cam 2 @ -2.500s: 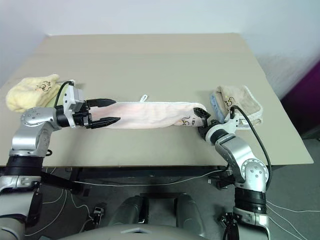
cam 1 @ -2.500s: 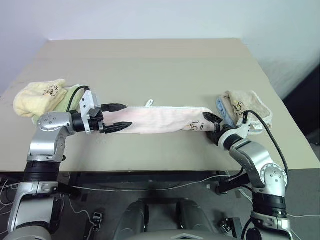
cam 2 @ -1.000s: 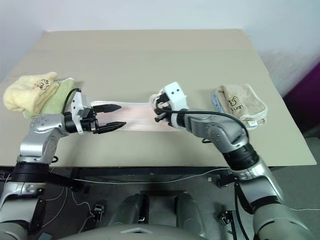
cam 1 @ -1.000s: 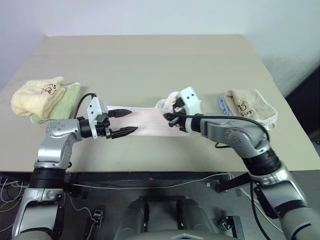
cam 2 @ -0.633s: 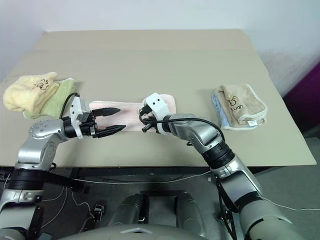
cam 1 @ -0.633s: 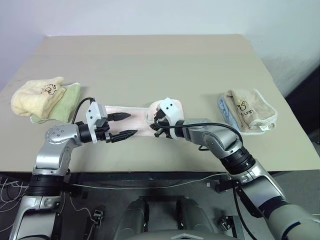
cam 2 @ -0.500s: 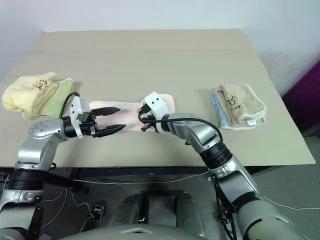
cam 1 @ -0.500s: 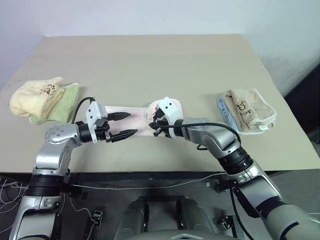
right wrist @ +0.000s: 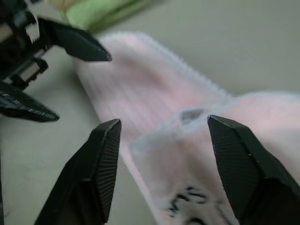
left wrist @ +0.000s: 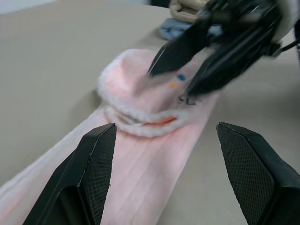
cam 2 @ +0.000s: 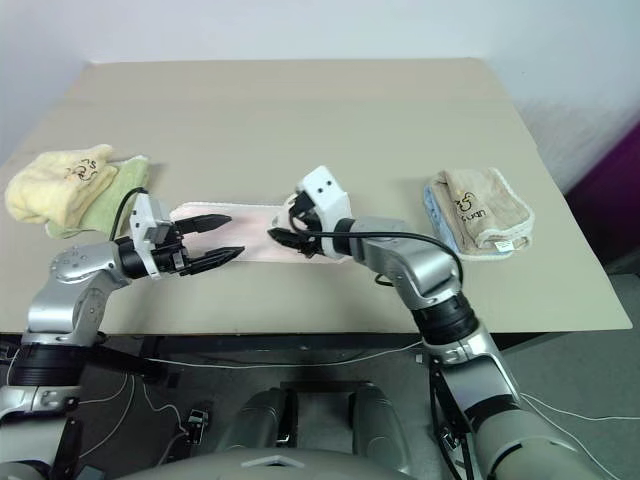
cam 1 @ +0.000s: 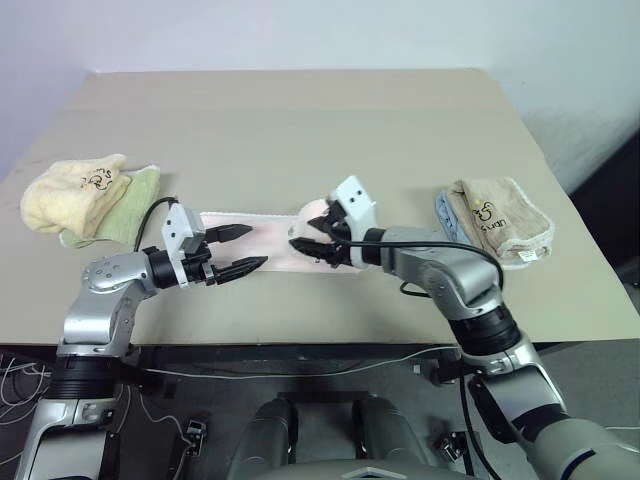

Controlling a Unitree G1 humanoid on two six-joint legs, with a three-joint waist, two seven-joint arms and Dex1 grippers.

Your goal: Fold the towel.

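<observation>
Towel (cam 1: 262, 240) lies flat as a narrow pink strip near the counter's (cam 1: 300, 130) front edge, its right end doubled back over itself into a small mound. Right hand (cam 1: 318, 236) reaches across from the right with the forearm low and level, hovering just above that folded end, its 2 fingers spread and gripping nothing. Left hand (cam 1: 240, 250) points level along the towel from its left end, fingers also released, 1 over the cloth and 1 over bare counter beside it.
</observation>
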